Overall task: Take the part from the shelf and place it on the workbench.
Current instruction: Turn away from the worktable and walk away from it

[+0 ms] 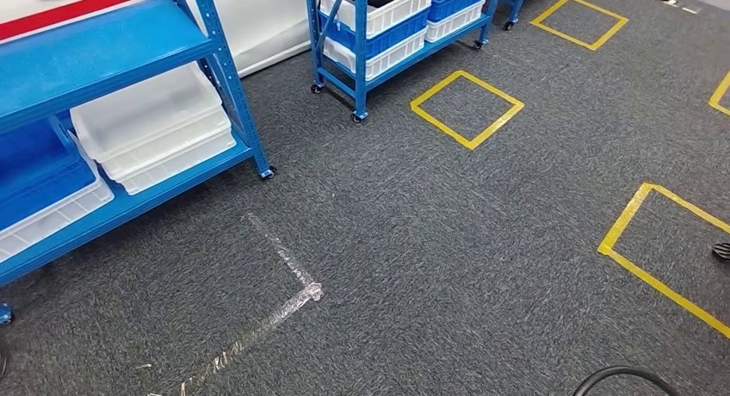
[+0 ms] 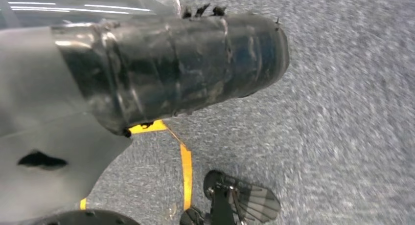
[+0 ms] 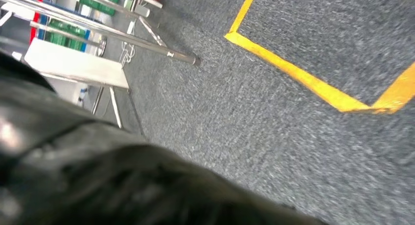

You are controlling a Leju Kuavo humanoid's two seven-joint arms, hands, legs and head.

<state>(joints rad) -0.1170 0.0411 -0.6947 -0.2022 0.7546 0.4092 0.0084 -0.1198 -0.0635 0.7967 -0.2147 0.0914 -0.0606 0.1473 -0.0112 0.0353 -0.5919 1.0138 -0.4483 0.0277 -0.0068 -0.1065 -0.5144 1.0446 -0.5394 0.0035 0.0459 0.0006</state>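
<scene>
Left wrist view, nearest: a dark, glossy, wrapped cylindrical shape is seen, the left hand itself, its long axis running out over the grey carpet. The fingers are not made out, so the grip itself cannot be told; no held part is seen.

Right wrist view: the right hand is a dark blur; whether wide or closed cannot be told. Yellow floor tape lies beyond it.

Head view, farther: clear tape is noted on the carpet, then blue shelving with white bins at far left. No bench is identified; judged that turning toward it remains.
</scene>
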